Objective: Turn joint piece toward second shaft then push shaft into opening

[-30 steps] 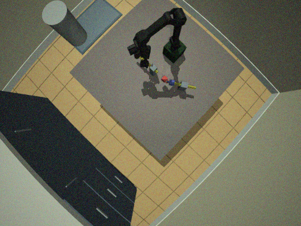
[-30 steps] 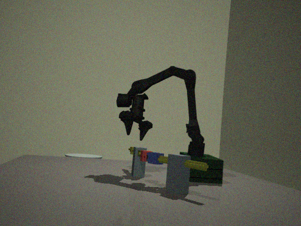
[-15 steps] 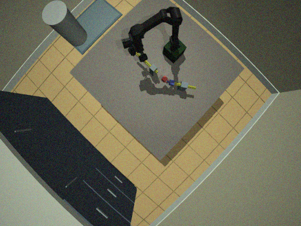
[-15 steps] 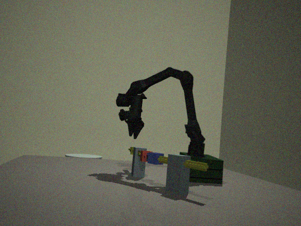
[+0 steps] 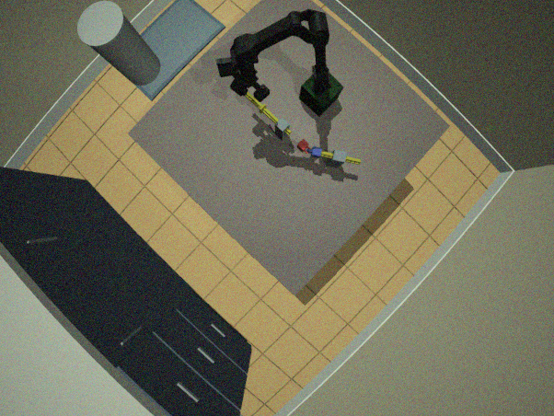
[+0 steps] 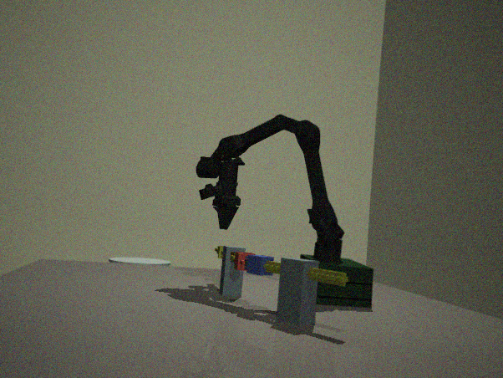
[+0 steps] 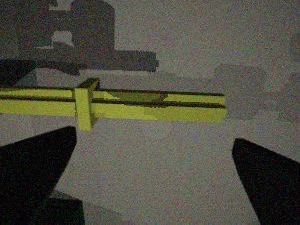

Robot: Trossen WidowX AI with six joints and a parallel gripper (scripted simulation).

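Note:
The red joint piece (image 5: 303, 145) (image 6: 241, 261) hangs on a blue hinge part (image 5: 317, 151) (image 6: 260, 265) at the end of the first yellow shaft (image 5: 327, 155) (image 6: 327, 276), in its grey block (image 5: 340, 156) (image 6: 297, 293). The red piece looks turned toward the second shaft; exact alignment cannot be told. The second yellow shaft (image 5: 269, 113) (image 7: 160, 108), with a collar (image 5: 262, 108) (image 7: 85, 106), passes through another grey block (image 5: 282, 123) (image 6: 232, 276). A gap shows between its tip and the red piece. My gripper (image 5: 250, 91) (image 6: 224, 228) (image 7: 155, 140) is open and empty above the second shaft's outer end.
The arm's green base (image 5: 320, 94) (image 6: 348, 284) stands beside the two blocks. A grey cylinder (image 5: 120, 43) stands on a blue mat (image 5: 193, 28) beyond the table edge. A dark cabinet (image 5: 115, 276) stands off the other side.

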